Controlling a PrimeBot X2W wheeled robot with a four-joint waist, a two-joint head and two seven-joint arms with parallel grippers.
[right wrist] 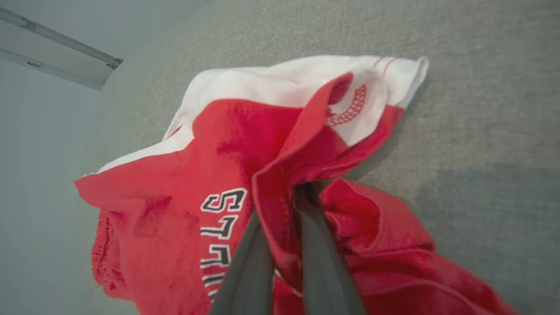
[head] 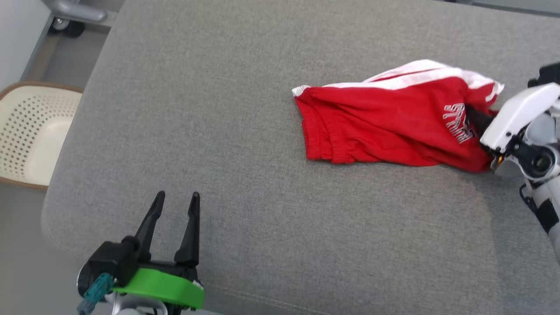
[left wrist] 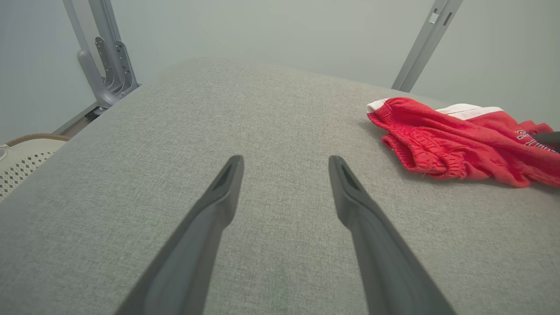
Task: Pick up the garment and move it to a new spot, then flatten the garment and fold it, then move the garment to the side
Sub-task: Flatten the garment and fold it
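**Block lettering on the red shorts**

The lettering is dark with white outlines and sits on the red cloth at the leg end of the shorts, far from their elastic waistband. It ends "LLS". The letters before that are creased and half covered by a fold, so they cannot be read with certainty. On the shorts' white band, a curved red stitched mark spells nothing legible.

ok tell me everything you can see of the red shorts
The red shorts lie crumpled on the grey fabric surface, toward its right. Jersey-looking cloth, gathered elastic waistband at the left end, white side panel along the far edge, white-outlined lettering near the right end. The right gripper pinches a fold beside the lettering.
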